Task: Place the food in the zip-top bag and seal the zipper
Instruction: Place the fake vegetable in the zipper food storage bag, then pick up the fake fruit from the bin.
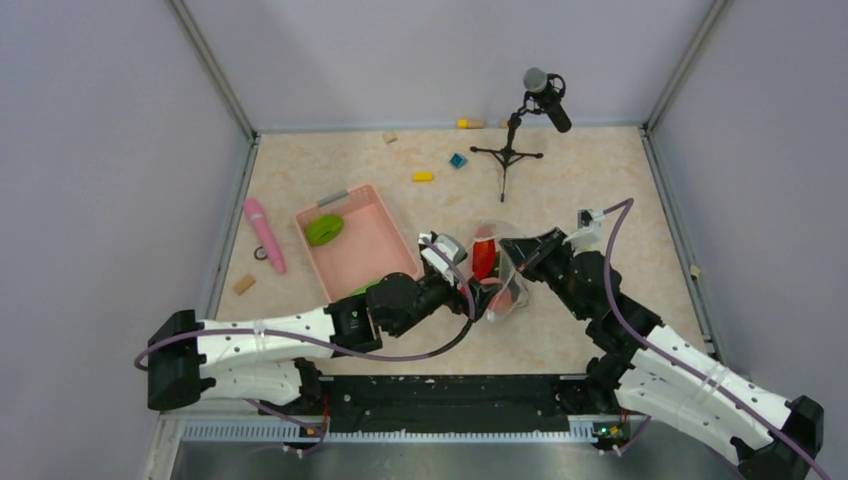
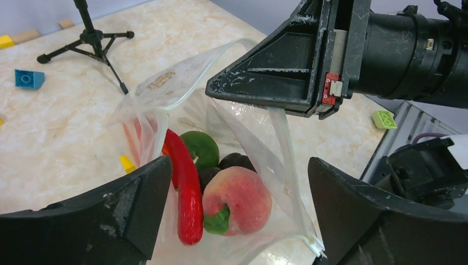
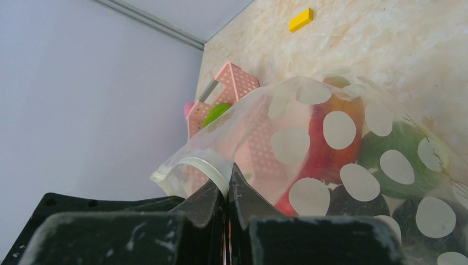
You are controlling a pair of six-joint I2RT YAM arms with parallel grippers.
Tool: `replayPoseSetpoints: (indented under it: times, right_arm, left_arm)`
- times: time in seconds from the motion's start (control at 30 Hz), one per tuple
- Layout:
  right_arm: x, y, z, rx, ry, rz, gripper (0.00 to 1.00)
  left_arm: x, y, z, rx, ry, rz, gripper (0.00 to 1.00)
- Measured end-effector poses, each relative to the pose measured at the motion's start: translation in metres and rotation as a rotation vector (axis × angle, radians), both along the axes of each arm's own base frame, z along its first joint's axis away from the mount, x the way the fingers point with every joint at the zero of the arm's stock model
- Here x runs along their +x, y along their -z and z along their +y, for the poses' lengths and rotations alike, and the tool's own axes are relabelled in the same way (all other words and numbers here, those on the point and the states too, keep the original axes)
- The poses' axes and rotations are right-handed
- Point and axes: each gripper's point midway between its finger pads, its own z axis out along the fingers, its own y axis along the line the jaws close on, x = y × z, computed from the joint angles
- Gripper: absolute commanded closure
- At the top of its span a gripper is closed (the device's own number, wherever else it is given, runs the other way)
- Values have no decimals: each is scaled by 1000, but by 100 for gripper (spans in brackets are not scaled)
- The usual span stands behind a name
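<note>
Two grippers meet at one bag, near the middle of the table (image 1: 600,180).

Left gripper (image 2: 237,182): spread wide, gripping nothing, straddling the zip-top bag (image 2: 165,83) with one dark finger (image 2: 110,221) on either side of it.

Between those fingers, inside the clear plastic:
- A long red chili (image 2: 187,193), lying against a pink peach-like piece (image 2: 240,196) with a green leaf.
- Just behind them, a round green fruit (image 2: 201,148) and dark round fruits (image 2: 237,161).

Right gripper (image 3: 227,187): clamped tight on the zipper (image 3: 204,165) — pinching the whitish strip at the bag's mouth and holding that edge raised above the food. Mouth of the bag gaping, unsealed, facing the left arm's camera.

Beyond and to the left, near the bag but not touching it:
- A pink basket (image 1: 360,240) with one green food piece (image 1: 324,229) lying in its far half.
- A second green piece (image 1: 365,288) at the basket's near corner, partly hidden by the left arm — cannot tell whether inside or outside the rim.
- Left of the basket, a pink stick (image 1: 264,233) flat on the table.

Farthest back, well apart from everything else: a yellow block (image 1: 423,177), a blue block (image 1: 458,160) and a small black microphone stand (image 1: 508,150) upright on its tripod.
</note>
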Motion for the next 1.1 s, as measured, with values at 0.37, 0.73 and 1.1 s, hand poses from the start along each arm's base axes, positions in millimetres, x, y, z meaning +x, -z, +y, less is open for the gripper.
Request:
replayPoseSetpoints:
  times: [0.37,0.73,1.1]
  right_arm:
    - [1,3,-1,-12,8,3,100]
    - [6,23,6,-90,-14,30,100]
    - [4,27,10,-126,-46,22,100]
  left_arm:
    - [-11,-17,20,15,-7,68,1]
    - [4,-26,76,-21,-246,165,1]
    - [56,22,173,25,-684,367,1]
